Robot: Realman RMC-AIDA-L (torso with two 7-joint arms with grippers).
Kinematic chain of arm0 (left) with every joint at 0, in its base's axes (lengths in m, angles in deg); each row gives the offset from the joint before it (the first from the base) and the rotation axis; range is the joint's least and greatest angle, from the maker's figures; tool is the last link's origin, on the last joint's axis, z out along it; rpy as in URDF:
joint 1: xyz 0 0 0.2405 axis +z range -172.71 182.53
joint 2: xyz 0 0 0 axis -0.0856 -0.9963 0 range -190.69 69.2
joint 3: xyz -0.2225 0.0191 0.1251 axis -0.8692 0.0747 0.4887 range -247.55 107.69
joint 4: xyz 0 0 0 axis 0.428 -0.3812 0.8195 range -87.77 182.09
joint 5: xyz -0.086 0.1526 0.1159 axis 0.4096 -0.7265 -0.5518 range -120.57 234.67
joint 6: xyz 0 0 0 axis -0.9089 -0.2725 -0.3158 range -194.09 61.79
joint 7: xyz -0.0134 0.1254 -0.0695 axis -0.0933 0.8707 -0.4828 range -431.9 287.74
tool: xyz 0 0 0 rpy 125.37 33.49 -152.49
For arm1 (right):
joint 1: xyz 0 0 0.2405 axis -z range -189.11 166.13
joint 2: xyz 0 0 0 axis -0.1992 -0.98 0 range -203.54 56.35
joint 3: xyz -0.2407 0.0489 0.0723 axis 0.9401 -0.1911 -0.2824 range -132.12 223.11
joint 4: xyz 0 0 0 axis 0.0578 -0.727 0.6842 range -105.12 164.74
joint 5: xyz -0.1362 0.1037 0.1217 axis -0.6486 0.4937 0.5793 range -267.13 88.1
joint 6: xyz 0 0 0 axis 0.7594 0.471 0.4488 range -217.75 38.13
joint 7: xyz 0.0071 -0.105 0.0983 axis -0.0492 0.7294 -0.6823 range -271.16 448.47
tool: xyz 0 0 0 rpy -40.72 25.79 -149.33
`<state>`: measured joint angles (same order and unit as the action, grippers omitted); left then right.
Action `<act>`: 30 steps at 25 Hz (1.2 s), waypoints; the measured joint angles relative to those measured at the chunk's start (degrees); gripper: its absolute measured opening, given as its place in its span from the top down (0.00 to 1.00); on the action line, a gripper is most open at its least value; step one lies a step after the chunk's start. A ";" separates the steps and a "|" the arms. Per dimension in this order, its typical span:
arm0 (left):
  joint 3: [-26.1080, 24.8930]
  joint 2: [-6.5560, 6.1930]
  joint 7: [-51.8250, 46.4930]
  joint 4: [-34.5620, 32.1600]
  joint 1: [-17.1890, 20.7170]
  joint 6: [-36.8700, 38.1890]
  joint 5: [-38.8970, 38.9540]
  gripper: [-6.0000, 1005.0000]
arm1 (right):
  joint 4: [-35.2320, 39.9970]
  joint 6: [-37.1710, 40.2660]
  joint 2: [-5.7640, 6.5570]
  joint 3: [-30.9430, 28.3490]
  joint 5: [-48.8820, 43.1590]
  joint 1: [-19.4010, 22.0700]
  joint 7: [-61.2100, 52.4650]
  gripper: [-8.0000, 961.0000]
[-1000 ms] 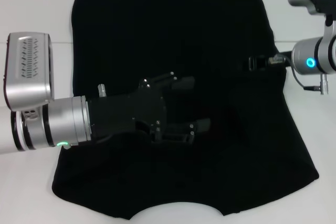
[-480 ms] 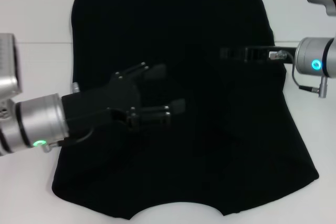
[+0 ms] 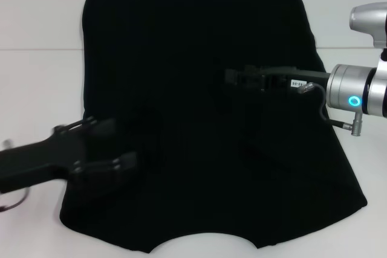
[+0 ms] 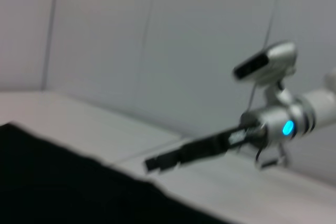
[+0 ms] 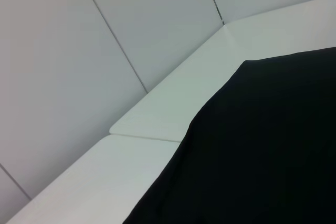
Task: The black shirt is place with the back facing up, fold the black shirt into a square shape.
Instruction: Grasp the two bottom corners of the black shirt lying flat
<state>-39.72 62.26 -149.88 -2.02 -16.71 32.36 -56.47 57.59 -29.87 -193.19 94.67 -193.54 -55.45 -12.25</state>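
Currently your shirt point(image 3: 199, 113) lies flat, seemingly for folding, left gripper point(image 3: 115, 146) open lower left, right gripper point(image 3: 233, 77) fingers unclear, centre-right.

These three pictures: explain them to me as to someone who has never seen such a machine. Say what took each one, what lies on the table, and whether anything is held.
This is a robot with two arms, each ending in a gripper. The head view looks down from a camera on the robot's head. A black shirt lies spread flat on a white table, its curved neckline at the edge nearest the robot. The left gripper, fingers open, hovers over the shirt's near left part. The right gripper reaches in from the right over the shirt's middle; whether it is open cannot be told. Neither visibly holds anything.

The other two pictures come from cameras on the wrists. The left wrist view shows the shirt's edge and, farther off, the right arm with its blue light. The right wrist view shows only the shirt, the table and the wall behind.
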 joint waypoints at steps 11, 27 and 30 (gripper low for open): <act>-10.21 -2.09 -15.40 -5.41 -0.09 3.01 -16.54 0.07 | -0.44 0.06 -0.11 0.11 2.58 -0.14 -0.18 0.29; -8.80 -2.07 -22.02 -5.67 -1.99 -0.61 -25.98 0.07 | -0.27 0.00 0.06 -0.05 2.69 0.28 -0.07 0.29; -7.80 -1.41 -17.23 -5.48 -1.98 -1.21 -26.01 0.07 | -0.13 -0.02 0.07 -0.05 2.70 0.28 0.02 0.29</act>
<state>-47.52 60.84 -167.11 -7.50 -18.69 31.15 -82.48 57.46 -29.88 -193.12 94.63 -190.84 -55.17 -12.24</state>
